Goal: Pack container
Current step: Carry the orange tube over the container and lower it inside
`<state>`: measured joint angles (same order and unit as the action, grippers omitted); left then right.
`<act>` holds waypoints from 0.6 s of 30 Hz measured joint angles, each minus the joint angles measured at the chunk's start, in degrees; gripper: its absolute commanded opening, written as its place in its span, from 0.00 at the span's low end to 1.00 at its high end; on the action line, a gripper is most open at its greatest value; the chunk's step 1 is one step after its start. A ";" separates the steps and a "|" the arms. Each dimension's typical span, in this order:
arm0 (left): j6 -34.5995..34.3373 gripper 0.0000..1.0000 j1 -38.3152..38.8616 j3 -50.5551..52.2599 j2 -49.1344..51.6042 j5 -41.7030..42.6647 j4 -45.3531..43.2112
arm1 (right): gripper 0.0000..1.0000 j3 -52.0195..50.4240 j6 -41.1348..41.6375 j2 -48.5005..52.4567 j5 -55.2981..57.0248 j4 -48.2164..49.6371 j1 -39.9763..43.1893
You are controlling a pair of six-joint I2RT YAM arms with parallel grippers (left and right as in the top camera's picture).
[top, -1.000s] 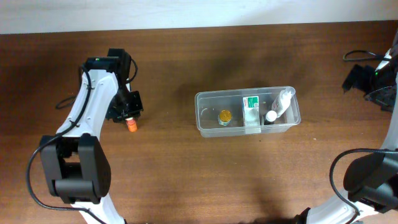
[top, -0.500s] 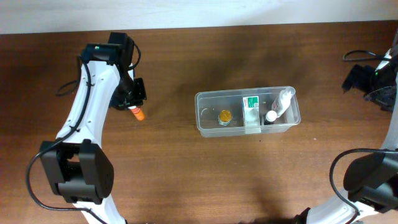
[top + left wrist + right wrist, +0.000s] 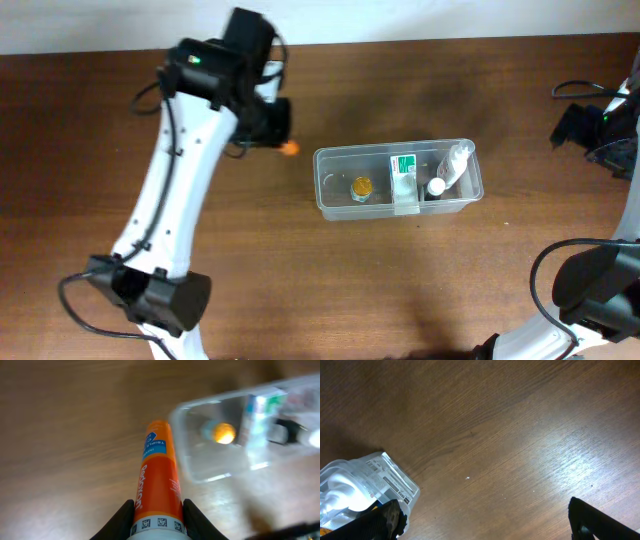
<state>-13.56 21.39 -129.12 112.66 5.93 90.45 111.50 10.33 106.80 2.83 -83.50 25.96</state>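
The container is a clear plastic tub at the table's middle; it also shows blurred in the left wrist view. It holds a small gold-capped jar, a white-and-green box and a white bottle. My left gripper is shut on an orange tube and holds it above the table, just left of the tub's left end. In the left wrist view the tube sits between the fingers. My right gripper is open and empty at the far right.
In the right wrist view the open fingers hang over bare wood, with the clear tub's end beside the left finger. Cables lie near the right arm.
My left arm has lifted the orange tube off the table at the left and carried it right and towards the back, close to the tub's left end. The right arm has not moved.
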 measured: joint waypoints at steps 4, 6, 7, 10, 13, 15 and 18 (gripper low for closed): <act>0.55 0.27 6.75 -0.57 0.07 0.96 -2.34 | 0.98 0.00 0.00 0.00 0.00 -0.02 0.00; 0.55 0.27 9.79 -0.57 0.07 0.92 -3.93 | 0.98 0.00 -0.02 0.00 0.00 -0.02 0.00; 0.55 0.27 11.45 -0.57 0.07 0.68 -5.11 | 0.98 0.00 0.00 0.00 0.00 -0.02 0.02; 0.57 0.27 14.56 -0.57 0.07 -0.92 -8.02 | 0.98 0.00 0.00 0.00 0.00 -0.02 0.00; 0.55 0.27 16.13 -0.57 0.11 -2.08 -9.49 | 0.98 0.00 -0.02 0.00 0.00 -0.02 0.00; 0.55 0.27 16.15 -0.57 0.39 -2.51 -9.53 | 0.98 0.00 0.00 0.00 0.00 -0.02 0.00; 0.55 0.34 16.09 -0.59 1.42 -3.26 -9.53 | 0.98 0.00 0.00 0.00 0.00 -0.02 0.00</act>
<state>-13.02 37.47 -129.71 114.08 2.68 80.93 111.50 10.33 106.80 2.83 -83.53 25.96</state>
